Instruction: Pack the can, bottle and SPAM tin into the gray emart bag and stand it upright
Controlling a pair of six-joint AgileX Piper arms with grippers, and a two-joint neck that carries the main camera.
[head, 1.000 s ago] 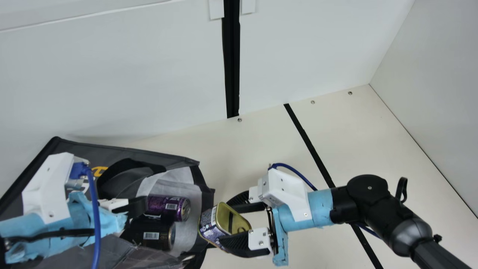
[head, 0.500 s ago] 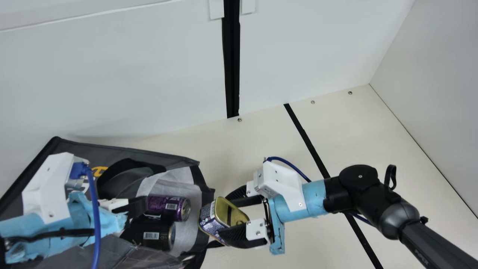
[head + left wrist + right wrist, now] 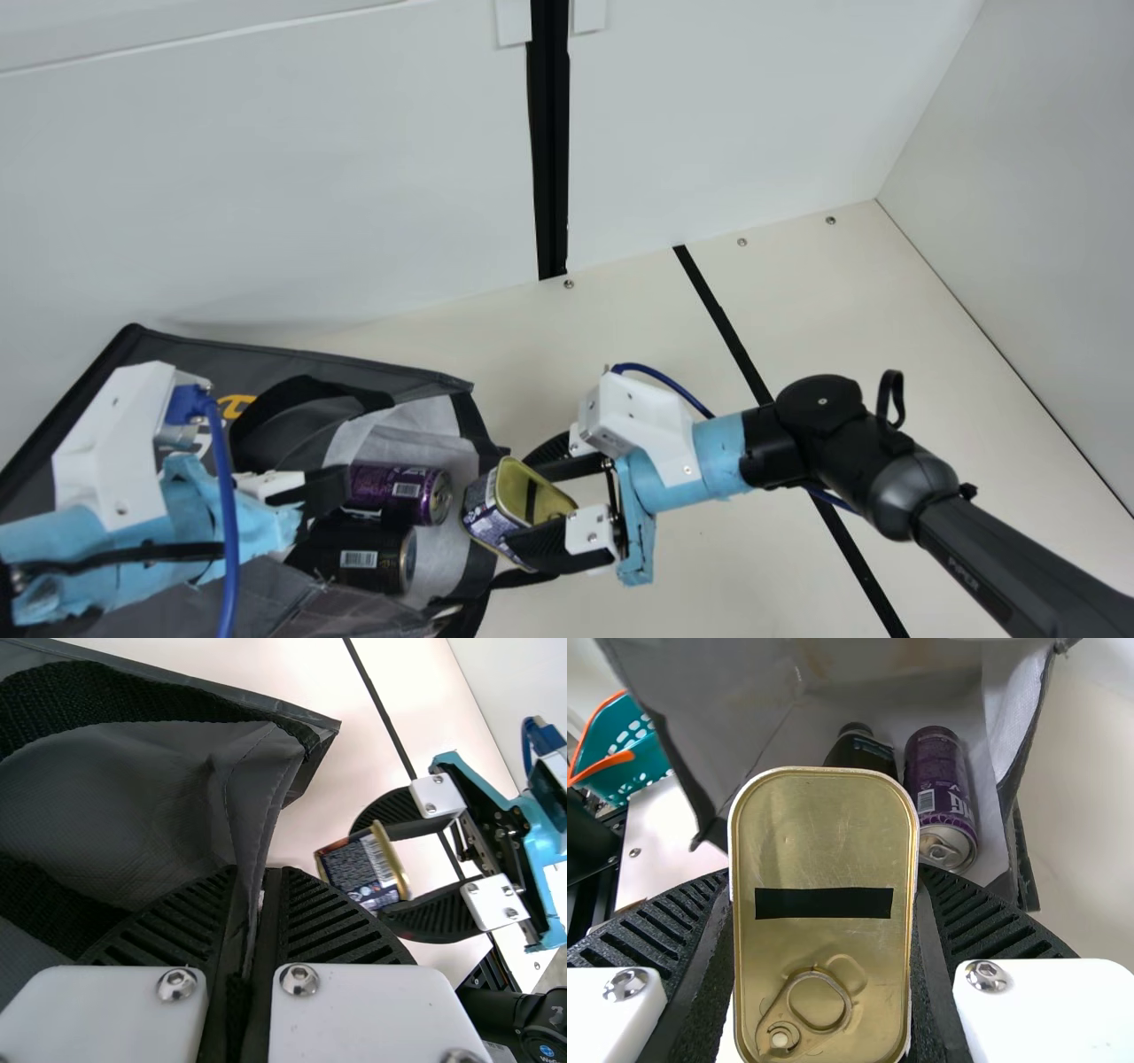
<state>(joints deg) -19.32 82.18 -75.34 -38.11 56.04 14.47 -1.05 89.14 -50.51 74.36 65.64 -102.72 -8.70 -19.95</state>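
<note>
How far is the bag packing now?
Already done: the can and the bottle lie inside the gray bag. In hand: the right gripper holds the tin at the bag's mouth. To do: put the tin in, then raise the bag, lying on its side.

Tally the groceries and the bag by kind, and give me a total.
Cans: 1, the purple can
Bottles: 1, the dark bottle
Tins: 1, the SPAM tin
Bags: 1, the gray bag
Total: 4

Glossy metal tin (image 3: 824, 837), matt bag (image 3: 106, 797) (rough cloth handle (image 3: 133, 702))
</note>
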